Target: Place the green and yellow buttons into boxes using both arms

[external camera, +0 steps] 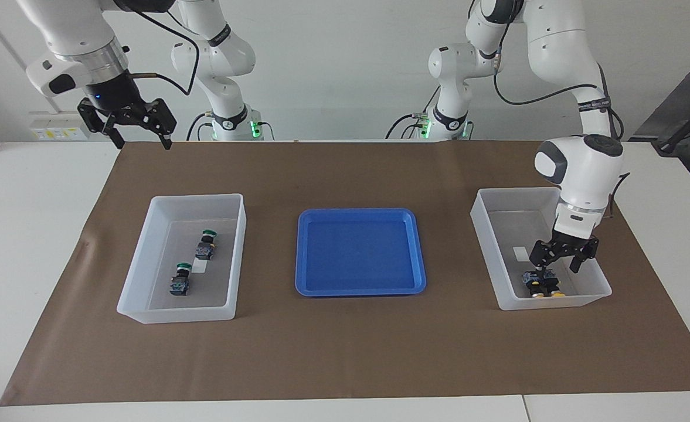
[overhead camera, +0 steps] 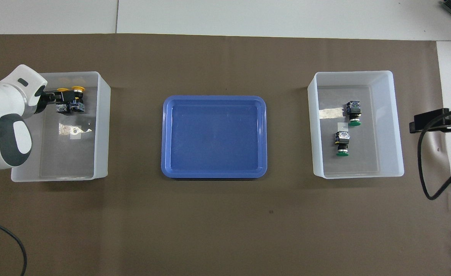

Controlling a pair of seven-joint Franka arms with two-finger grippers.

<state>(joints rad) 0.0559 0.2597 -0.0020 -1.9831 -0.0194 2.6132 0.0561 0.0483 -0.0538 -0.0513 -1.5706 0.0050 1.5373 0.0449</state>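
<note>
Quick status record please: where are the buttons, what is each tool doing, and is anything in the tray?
green buttons: both in the bin at the right arm's end
yellow buttons: both in the bin at the left arm's end
left tool: down in that bin, over the yellow buttons
right tool: open, raised, waiting
blue tray: nothing in it

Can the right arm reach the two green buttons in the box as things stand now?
Probably yes. The right gripper hangs high near its end of the table, and the translucent white plastic box is open on top. The two green-capped push buttons lie uncovered inside, apart from each other.
</note>
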